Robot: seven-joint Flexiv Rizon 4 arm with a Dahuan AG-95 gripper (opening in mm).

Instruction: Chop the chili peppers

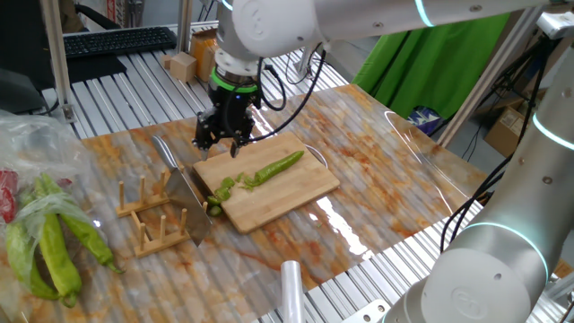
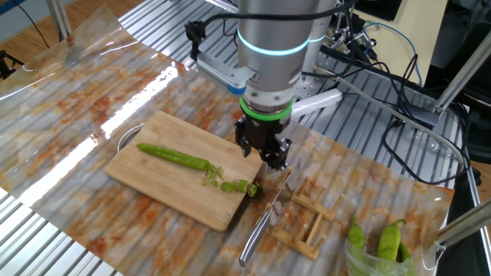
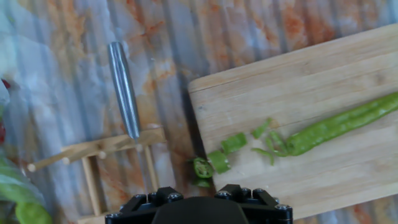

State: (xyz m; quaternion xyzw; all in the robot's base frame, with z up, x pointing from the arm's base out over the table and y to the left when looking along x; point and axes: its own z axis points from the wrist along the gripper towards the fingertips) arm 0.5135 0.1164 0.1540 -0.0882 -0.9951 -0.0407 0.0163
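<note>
Lying beside open end effector (image 1: 224, 136): chili peppers (image 1: 269, 170)

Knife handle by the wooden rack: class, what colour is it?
The knife handle is silver-grey metal, clearest in the hand view.

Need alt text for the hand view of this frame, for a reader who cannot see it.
Looking straight down: a partly chopped green chili lies on a wooden cutting board, its cut pieces near the board's edge. Left of the board, a knife rests in a wooden rack on the marbled table.
</note>
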